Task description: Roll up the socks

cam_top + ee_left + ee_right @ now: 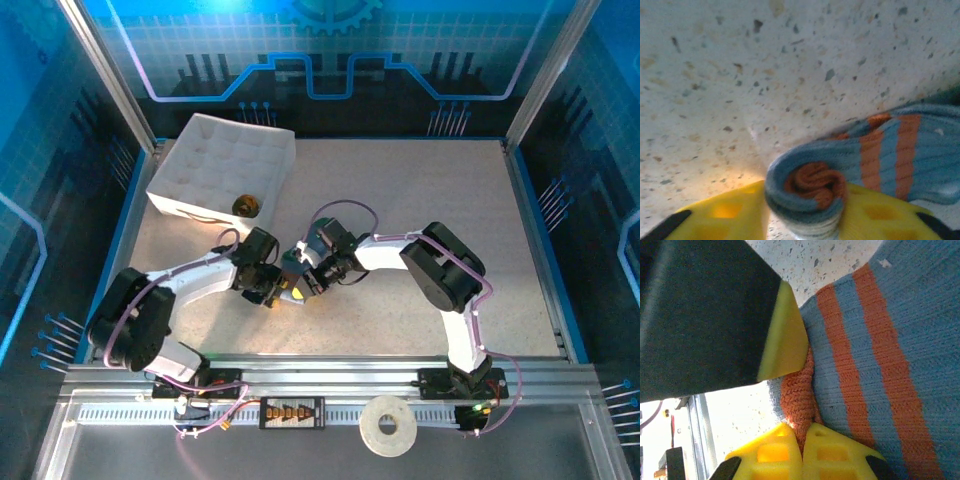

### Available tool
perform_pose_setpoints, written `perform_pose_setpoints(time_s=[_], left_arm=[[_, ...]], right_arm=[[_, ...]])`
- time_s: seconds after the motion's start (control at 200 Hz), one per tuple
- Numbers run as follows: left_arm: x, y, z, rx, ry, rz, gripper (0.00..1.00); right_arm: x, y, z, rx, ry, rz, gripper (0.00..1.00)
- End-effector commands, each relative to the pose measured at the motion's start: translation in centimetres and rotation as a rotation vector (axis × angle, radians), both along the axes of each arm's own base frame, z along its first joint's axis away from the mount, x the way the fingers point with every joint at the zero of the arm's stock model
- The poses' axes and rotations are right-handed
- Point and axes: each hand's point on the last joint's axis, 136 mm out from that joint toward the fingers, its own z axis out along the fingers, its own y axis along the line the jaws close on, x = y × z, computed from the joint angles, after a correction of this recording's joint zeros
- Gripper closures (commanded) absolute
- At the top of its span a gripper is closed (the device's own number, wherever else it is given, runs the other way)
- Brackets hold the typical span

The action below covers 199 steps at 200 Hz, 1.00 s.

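Note:
A blue-grey sock [890,150] with orange stripes lies on the speckled table, its orange cuff end wound into a tight roll [812,185]. My left gripper [807,202] has its yellow fingers [735,210] pressed on both sides of that roll. My right gripper [802,432] is shut, pinching the orange cuff [797,390] of the same sock [880,340]. The left gripper's yellow finger pad [785,335] sits close above it. From above, the left gripper [272,290] and right gripper [300,284] meet at the table's middle. A small olive bundle [246,205], apparently the other sock rolled up, lies in the tray.
A white compartment tray [225,160] stands at the back left. A roll of tape [388,427] and a small black part [291,411] rest on the rail near the arm bases. Open speckled tabletop [440,190] stretches to the right and back.

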Motion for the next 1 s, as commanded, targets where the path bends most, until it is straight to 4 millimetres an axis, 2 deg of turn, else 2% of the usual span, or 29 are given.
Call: perform_pose_setpoints(time_s=[0.0,0.115,0.235,0.33,0.425,0.465,0.54,0.585,0.71,0.81,0.901,0.991], left_arm=[[-2.0,1.4,-1.6,0.104,0.121,-0.02,0.74],[-3.4,1.9,-2.3,0.151,0.229,-0.022,0.84],[-4.6,2.1,-2.7,0.176,0.322,-0.027,0.89],[-5.3,2.0,-2.7,0.187,0.38,-0.034,0.93],[-5.7,2.3,-2.4,0.211,0.421,-0.026,0.95],[-5.7,2.3,-2.3,0.217,0.435,-0.026,0.95],[-5.7,2.1,-2.1,0.218,0.455,-0.03,0.96],[-5.6,2.0,-2.1,0.215,0.464,-0.031,0.96],[-5.5,1.7,-2.1,0.207,0.483,-0.029,0.97],[-5.4,1.5,-2.2,0.208,0.496,-0.04,0.97],[-5.2,1.5,-2.2,0.21,0.501,-0.048,0.97],[-5.1,1.6,-2.3,0.208,0.504,-0.045,0.97]], right_arm=[[-1.6,-4.7,-6.0,-0.272,0.095,-0.059,1.0],[-1.4,-4.5,-5.4,-0.26,0.043,-0.031,0.99],[-1.3,-3.9,-3.7,-0.198,-0.102,0.029,0.84],[-0.9,-3.2,-1.0,-0.105,-0.262,0.059,0.72],[-0.5,-2.9,1.9,-0.035,-0.496,0.083,0.64],[-1.0,-3.3,2.6,-0.018,-0.603,0.099,0.63],[-1.4,-3.1,4.7,0.026,-0.863,0.122,0.58],[-1.6,-3.1,5.3,-0.001,-1.018,0.14,0.52],[-2.3,-2.4,5.0,-0.101,-1.233,0.244,0.5],[-1.8,-1.6,4.4,-0.194,-1.373,0.301,0.5],[-1.7,-0.8,4.1,-0.218,-1.409,0.357,0.53],[-1.9,-0.1,3.2,-0.234,-1.4,0.414,0.59]])
